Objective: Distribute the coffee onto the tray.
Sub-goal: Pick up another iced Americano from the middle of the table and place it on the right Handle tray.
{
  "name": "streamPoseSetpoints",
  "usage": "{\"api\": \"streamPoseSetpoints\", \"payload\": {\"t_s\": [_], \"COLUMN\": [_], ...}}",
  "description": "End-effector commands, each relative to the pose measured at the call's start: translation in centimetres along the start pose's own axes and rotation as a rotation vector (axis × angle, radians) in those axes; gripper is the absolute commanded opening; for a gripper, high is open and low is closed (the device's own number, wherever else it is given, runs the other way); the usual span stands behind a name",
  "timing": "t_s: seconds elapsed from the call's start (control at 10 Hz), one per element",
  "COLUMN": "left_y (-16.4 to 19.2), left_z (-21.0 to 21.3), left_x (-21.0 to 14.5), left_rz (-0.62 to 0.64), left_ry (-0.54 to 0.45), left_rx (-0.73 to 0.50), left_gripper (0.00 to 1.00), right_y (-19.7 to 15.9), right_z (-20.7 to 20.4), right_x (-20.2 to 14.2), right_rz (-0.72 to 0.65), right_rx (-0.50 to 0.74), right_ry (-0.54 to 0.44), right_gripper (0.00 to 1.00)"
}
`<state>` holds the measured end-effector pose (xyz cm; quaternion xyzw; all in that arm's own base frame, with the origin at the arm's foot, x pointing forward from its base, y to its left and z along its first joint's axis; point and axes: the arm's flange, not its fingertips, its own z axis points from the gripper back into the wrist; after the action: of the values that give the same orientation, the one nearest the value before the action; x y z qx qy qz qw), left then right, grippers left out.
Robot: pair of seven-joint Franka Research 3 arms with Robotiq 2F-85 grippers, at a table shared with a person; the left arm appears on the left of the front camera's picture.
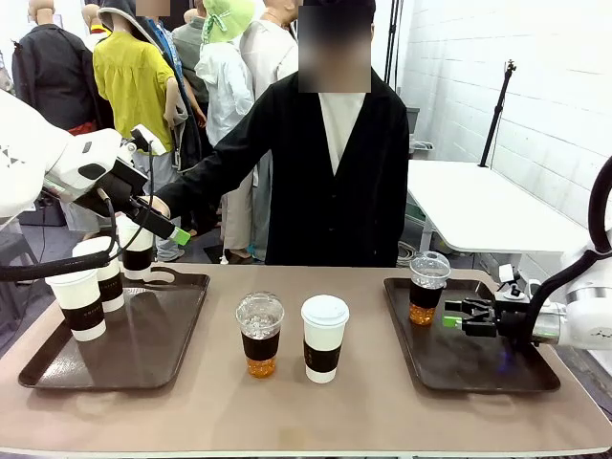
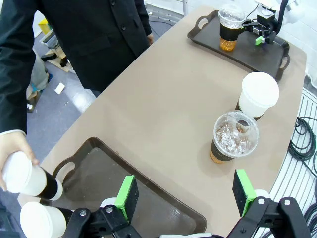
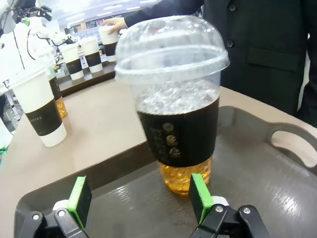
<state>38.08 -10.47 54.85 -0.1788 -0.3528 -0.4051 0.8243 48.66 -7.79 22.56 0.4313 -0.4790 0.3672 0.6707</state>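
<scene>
Iced coffee in a thin, ice-heavy plastic cup (image 3: 173, 64) stands before the wide-open right end effector (image 3: 140, 196), likely best gripped gently at its dark sleeve (image 3: 179, 134).

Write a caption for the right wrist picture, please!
Open right end effector facing a dome-lidded iced coffee cup standing on the brown tray.

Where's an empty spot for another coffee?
The left tray has a bare right half; its left side is crowded with white cups. The right tray is bare in front of its clear cup. The table is bare between the middle white cup and the right tray.
</scene>
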Motion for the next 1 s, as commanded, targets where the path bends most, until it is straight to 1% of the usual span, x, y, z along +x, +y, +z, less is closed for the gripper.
{"api": "streamPoseSetpoints", "payload": {"t_s": [0.0,0.4,0.6,0.9], "left_y": [0.1,0.1,0.1,0.1], "left_z": [0.0,0.0,0.0,0.0], "left_x": [-0.1,-0.1,-0.1,-0.1], "left_rz": [0.004,0.004,0.004,0.004], "left_ry": [0.0,0.0,0.0,0.0], "left_rx": [-0.008,-0.008,-0.008,-0.008], "left_gripper": [1.0,1.0,1.0,1.0], "right_y": [2.2,6.5,8.1,10.4], "right_z": [0.5,-0.3,-1.6,-4.1], "right_x": [-0.2,0.7,1.5,2.4], "right_rz": [0.01,0.068,0.092,0.172], "right_rx": [0.003,0.059,0.106,0.16], "right_ry": [0.003,-0.012,0.003,0.01], "right_gripper": [1.0,1.0,1.0,1.0]}}
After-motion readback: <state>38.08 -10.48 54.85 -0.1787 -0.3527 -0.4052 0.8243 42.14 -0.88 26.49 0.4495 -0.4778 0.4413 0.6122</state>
